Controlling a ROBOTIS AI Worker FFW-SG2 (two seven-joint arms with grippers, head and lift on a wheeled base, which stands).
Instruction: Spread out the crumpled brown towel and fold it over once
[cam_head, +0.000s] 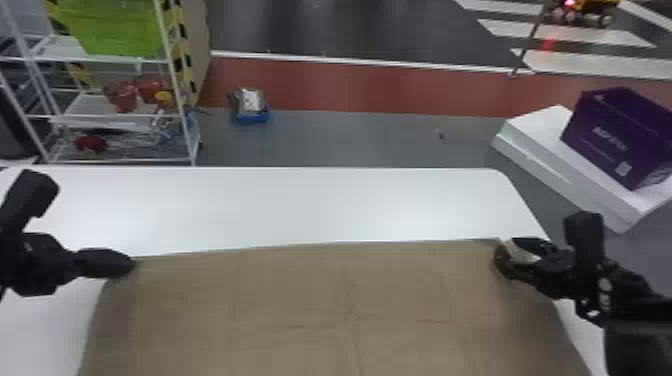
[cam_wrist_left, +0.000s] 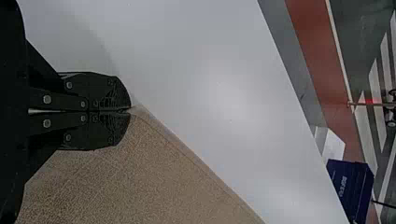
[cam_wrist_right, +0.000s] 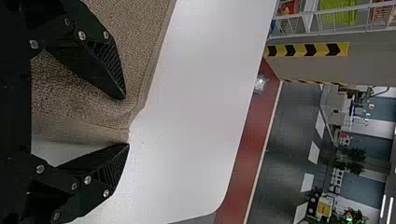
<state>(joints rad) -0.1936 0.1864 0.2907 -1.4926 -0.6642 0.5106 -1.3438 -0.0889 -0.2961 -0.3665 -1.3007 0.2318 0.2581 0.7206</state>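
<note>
Towel (cam_head: 310, 305): one, brown, opened out flat with light creases; lies over the near part of the bench (cam_head: 300, 205), its far edge running side to side, roughly along the bench's far edge and well back from it. Near end cut off by the head view's bottom edge; long axis therefore cannot be told.

Left gripper (cam_wrist_left: 130, 110): fingers pressed together, towel's far left corner pinched at the tips.

Right gripper (cam_wrist_right: 126, 122): fingers spread well apart, nothing clamped; the far right corner lies in the gap between them, close to the bench's right edge.

Governing relation: the far edge spans from one gripper to the other, each arm nearest its own corner, the bulk of the cloth lying toward the robot. Spreading looks nearly complete, the fold unmade. Likely next: right fingers close on their corner, then both carry the far edge robotward. Risk: a missed right corner would skew the fold.
</note>
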